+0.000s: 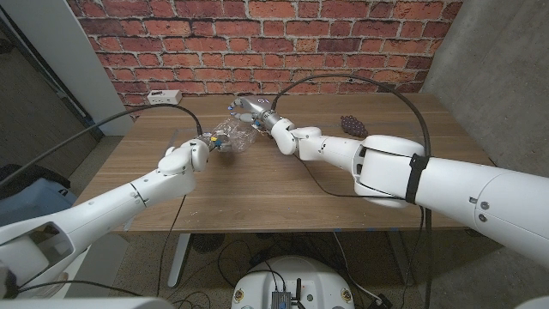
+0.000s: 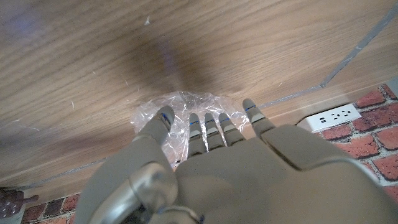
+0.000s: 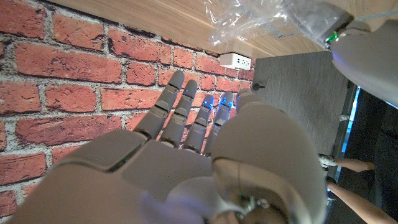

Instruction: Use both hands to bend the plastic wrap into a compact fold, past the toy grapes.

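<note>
The clear plastic wrap lies crumpled on the wooden table, left of the middle. My left hand is at its near left side. In the left wrist view its fingers reach out straight and touch the bunched wrap without closing on it. My right hand hovers at the wrap's far side. Its fingers are half bent and point left along the brick wall, apart from the wrap. The dark toy grapes sit to the right, well clear of both hands.
A white power strip lies at the table's far left, by the brick wall. Black cables arc over the table to both arms. Bare wood lies between the wrap and the grapes and along the near edge.
</note>
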`<action>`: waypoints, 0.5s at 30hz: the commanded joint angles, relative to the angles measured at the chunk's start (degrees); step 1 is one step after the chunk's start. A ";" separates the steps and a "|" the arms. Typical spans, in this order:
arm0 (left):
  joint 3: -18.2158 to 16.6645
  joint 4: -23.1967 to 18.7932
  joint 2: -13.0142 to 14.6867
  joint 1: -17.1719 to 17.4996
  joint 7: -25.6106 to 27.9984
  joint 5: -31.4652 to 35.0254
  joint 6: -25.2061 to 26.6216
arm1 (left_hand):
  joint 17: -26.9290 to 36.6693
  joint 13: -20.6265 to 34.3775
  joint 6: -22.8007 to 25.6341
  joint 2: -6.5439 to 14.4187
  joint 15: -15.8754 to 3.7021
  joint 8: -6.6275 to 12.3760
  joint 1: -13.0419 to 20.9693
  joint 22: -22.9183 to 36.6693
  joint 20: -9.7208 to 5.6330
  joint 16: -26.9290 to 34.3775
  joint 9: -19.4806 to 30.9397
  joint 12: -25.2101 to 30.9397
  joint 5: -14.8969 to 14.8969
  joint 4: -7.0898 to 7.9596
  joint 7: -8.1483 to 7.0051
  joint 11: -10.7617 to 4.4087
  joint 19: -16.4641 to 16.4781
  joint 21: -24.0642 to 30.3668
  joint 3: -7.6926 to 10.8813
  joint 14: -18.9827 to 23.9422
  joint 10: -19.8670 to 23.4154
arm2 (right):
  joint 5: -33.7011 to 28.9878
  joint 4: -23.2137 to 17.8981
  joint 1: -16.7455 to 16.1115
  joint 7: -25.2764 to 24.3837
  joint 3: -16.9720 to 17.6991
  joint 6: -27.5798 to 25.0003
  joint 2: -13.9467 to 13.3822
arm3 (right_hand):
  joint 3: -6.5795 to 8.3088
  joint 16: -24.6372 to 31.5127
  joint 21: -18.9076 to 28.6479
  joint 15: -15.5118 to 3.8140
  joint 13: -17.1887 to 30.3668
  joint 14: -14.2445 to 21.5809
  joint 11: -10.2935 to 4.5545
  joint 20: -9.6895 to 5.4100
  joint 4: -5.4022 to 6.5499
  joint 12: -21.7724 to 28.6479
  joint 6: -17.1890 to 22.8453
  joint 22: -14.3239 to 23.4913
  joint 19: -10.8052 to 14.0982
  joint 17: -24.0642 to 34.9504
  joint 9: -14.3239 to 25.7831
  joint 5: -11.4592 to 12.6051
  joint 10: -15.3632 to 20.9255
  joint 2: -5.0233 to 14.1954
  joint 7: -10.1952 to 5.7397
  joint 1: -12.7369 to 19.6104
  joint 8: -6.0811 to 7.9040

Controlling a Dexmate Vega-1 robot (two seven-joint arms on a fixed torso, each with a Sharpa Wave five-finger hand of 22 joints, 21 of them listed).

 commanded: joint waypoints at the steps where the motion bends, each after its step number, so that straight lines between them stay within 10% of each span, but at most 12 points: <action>1: 1.00 1.41 -0.93 -1.28 -1.61 -0.68 -0.85 | 0.09 0.02 0.12 -0.56 -1.49 0.25 -0.15 0.13 0.00 0.56 -0.07 0.54 0.08 0.10 -0.33 0.19 0.51 -0.24 -0.02 0.93 0.01 | -2.09 0.01 -0.64 -0.83 1.55 10.76 -2.29 | 0.98 -0.16 -0.11 -8.45 0.04 -0.36 -0.09 0.59 0.74 -0.21 0.91 0.20 -0.48 0.13 0.09 -0.44 -0.27 0.19 -0.15 -0.82 0.11; 15: 1.03 0.44 -0.33 -0.50 -1.61 -1.42 -1.05 | 0.18 -0.18 11.13 -2.04 -0.95 2.93 -2.48 0.05 1.37 1.90 -0.06 3.68 -0.37 0.48 -1.03 0.82 3.47 0.34 0.65 9.90 9.03 | -4.92 -0.92 -1.01 0.14 2.54 12.91 -3.22 | 3.85 -0.46 -0.14 -9.01 -0.20 -0.48 -0.20 -0.69 1.73 -0.29 1.72 0.20 -0.70 -0.05 0.08 -1.23 0.07 0.34 -0.06 -1.04 -0.08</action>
